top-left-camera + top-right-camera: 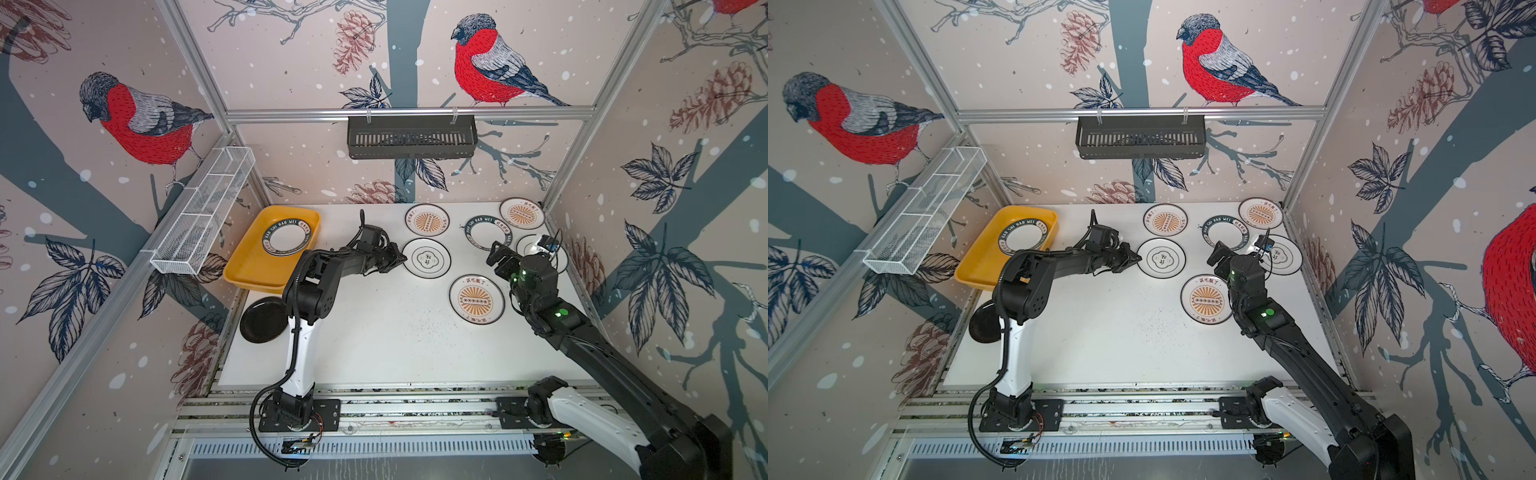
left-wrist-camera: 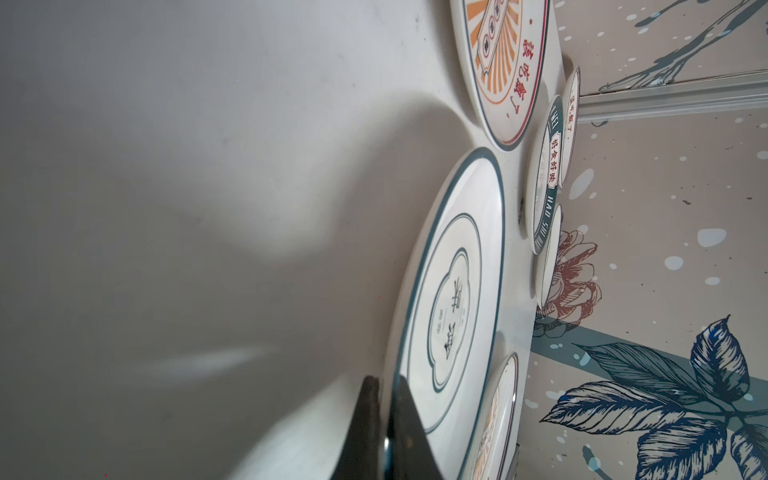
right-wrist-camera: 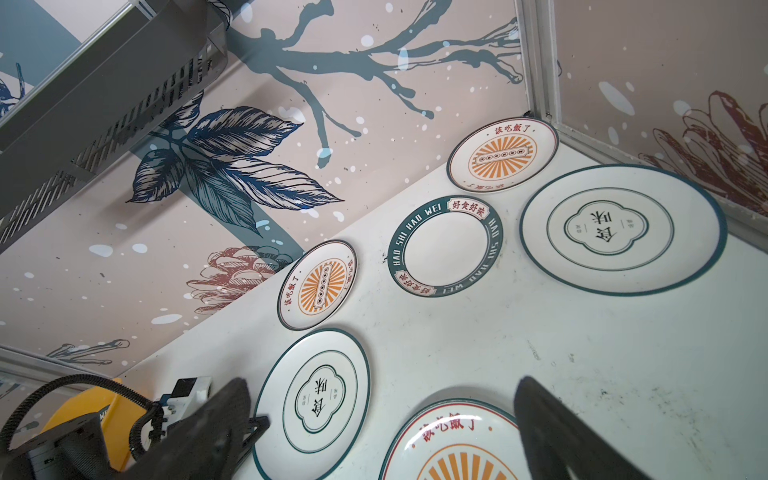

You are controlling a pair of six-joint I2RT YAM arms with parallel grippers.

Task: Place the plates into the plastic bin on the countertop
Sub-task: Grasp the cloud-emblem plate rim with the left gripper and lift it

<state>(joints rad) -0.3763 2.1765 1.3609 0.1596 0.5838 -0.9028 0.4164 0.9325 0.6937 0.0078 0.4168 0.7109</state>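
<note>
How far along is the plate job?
Done: one lettered-ring plate lies in the yellow bin.
In hand: the left tool is shut on the rim of an emblem plate, which lies flat on the countertop.
Left: five other white plates at the right and the black plate.
The right tool is open and empty.
</note>
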